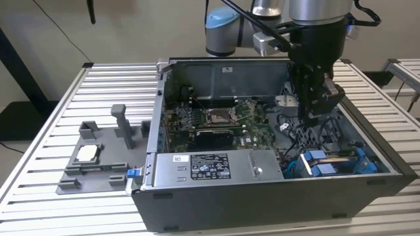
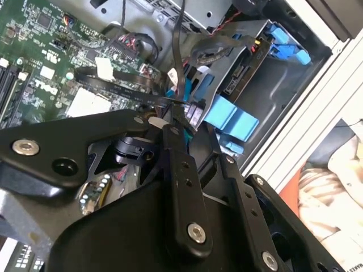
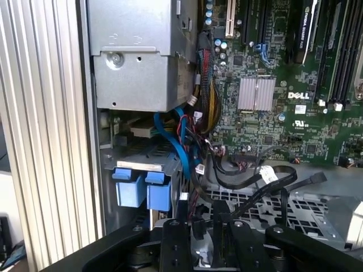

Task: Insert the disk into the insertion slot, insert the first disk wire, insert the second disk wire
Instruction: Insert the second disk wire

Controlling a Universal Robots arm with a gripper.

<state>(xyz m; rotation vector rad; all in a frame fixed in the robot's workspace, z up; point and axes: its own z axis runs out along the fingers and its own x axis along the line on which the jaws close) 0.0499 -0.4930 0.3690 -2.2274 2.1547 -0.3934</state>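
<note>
The disk lies in the insertion slot at the case's front corner on the exterior view's right. Its blue carrier tabs face outward, also seen in the second wrist view as blue carrier tabs. My gripper reaches down into the open case just behind that bay. In the second wrist view my gripper is part open at the end of a black flat wire, close to the disk's rear. In the first wrist view a black wire runs in to my gripper.
The grey power supply box fills the case's front. The green motherboard and loose cable bundles crowd the space around the gripper. A grey fixture tray sits on the slatted table at the exterior view's left.
</note>
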